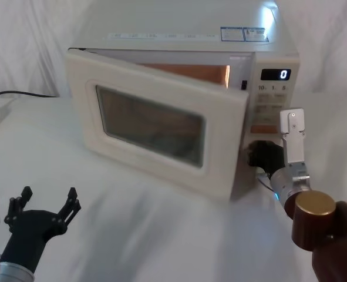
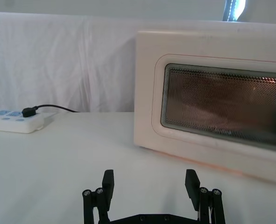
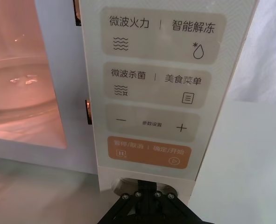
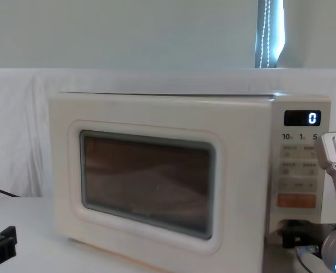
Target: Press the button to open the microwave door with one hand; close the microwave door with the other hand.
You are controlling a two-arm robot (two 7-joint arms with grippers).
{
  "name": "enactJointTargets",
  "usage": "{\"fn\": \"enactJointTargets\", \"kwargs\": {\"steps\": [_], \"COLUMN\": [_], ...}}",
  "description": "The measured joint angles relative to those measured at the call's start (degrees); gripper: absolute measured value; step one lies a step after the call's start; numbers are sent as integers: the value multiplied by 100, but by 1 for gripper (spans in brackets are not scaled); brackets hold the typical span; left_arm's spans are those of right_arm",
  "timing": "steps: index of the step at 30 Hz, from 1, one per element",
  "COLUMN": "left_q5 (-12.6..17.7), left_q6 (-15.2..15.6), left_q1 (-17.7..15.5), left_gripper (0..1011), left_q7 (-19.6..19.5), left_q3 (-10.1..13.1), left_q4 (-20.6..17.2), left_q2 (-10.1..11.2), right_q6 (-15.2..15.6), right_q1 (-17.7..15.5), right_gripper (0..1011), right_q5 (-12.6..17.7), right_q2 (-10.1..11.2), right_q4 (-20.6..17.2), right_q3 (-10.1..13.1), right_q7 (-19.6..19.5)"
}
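White cloth hangs behind the desk, on which the cream microwave stands as the largest thing present. The microwave door is seen already sprung ajar, hinged at the robot's left and swung outward at its latch edge, so that the lit orange cavity is exposed. The door is judged to be a light, stiff panel that swings freely on its hinge; it need not be gripped, and a flat push on the raised frame near the free edge, away from the window, should serve best, since a slick surface and a shove near the hinge would waste effort or slide the oven. The control panel lies to the right, and the button sits at its foot beneath the orange key. The right hand is placed against that button; how far apart its fingers are cannot be told. The left hand hovers low over the desk, well apart from the door, spread wide and holding nothing. A power strip with its black cable lies far to the left, out of the way; nothing stands between the left hand and the door.
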Motion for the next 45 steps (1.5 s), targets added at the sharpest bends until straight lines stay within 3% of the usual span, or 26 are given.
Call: {"fn": "enactJointTargets", "kwargs": {"steps": [9, 16, 36, 45], "left_q5": [0, 0, 0, 0], "left_q6": [0, 0, 0, 0], "left_q1": [0, 0, 0, 0], "left_gripper": [1001, 1001, 1001, 1001], "left_q7": [0, 0, 0, 0], "left_q3": [0, 0, 0, 0], "left_q4": [0, 0, 0, 0], "left_q2": [0, 0, 0, 0], "right_q6": [-39, -25, 549, 570], "right_q1": [34, -63, -1085, -1722], "right_gripper": [0, 0, 0, 0], "right_q5": [19, 47, 119, 397], "right_q2": [1, 18, 167, 307], "right_q4": [59, -123, -1722, -2592], "right_q3": [14, 2, -176, -173], "right_q7": [12, 95, 370, 643]}}
